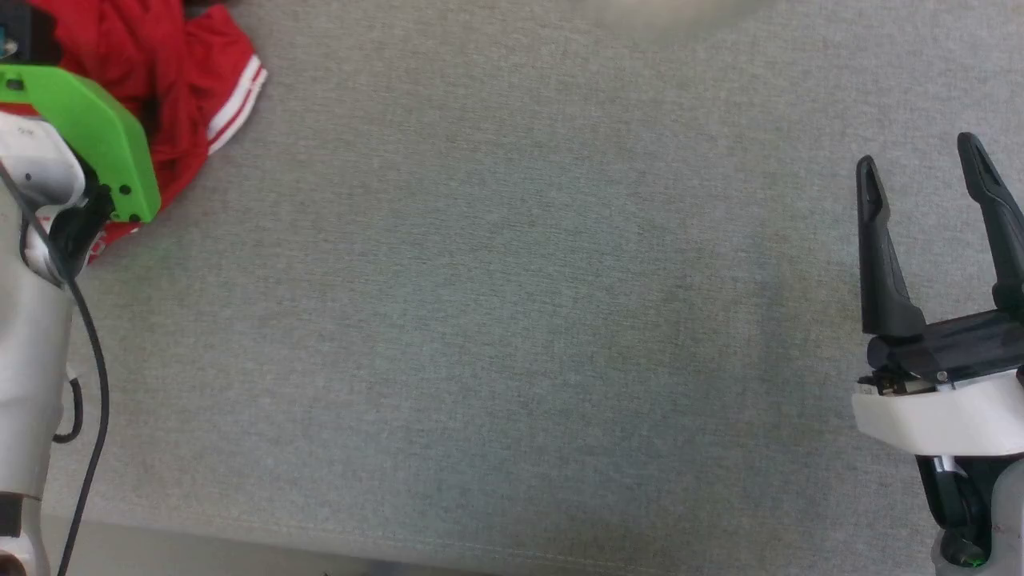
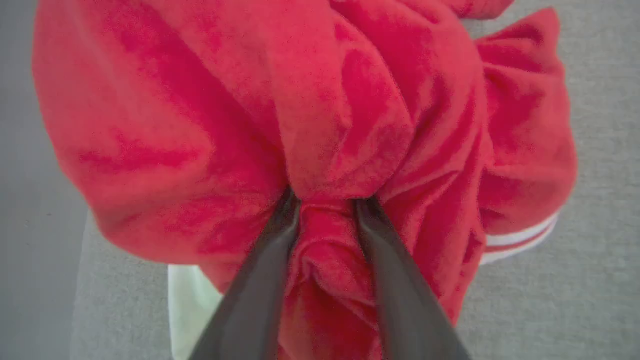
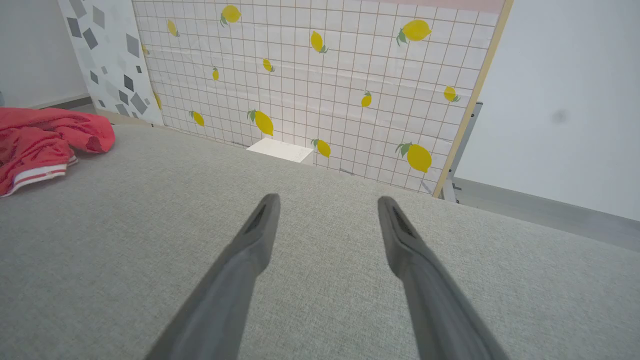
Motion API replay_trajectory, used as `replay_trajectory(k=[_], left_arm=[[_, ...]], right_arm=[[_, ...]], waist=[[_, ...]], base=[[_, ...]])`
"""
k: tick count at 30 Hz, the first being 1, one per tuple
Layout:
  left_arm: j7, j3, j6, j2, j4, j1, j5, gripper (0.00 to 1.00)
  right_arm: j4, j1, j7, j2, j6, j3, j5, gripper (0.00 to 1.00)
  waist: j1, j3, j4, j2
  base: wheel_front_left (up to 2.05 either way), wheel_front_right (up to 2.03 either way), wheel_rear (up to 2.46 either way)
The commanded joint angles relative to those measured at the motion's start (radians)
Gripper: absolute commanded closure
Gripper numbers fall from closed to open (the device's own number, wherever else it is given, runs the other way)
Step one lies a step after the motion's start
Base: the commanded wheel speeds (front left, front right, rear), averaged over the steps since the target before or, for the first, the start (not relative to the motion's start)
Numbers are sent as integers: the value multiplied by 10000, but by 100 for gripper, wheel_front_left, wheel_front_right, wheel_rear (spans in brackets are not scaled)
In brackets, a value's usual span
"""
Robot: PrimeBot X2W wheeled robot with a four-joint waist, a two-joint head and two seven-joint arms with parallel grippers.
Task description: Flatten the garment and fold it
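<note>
Left wrist view: left jaws straddle bunched garment [image 2: 200, 125], grip unclear; right jaws wide.

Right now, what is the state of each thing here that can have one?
garment: crumpled in a heap on the grey surface, not flattened, not folded.
left pincer: tips buried in the garment, a bunch of red cloth between them; whether it grips firmly cannot be told.
right pincer: open, holding nothing, apart from the garment.
</note>
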Motion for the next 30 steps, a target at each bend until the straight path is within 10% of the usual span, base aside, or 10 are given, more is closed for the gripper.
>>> replay_trajectory(k=[1,11,30], left_arm=[[-221,-11,-25,70,147,160,67,100],[-1767,-225,-346,369,524,-368,35,100],[-1372,-2977,-441,795,-2428,-1845,-1518,100]], right_arm=[[-89,-199,49,-22,-17,30,14,0],[246,-281,-231,143,-17,-84,121,0],[1356,438,-1037,492,-17,-814,767,0]], waist=[[-1,69,-69,0],[-1,-773,121,0],[-1,-3762,57,0]], base=[[0,0,0],[0,0,0],[0,0,0]])
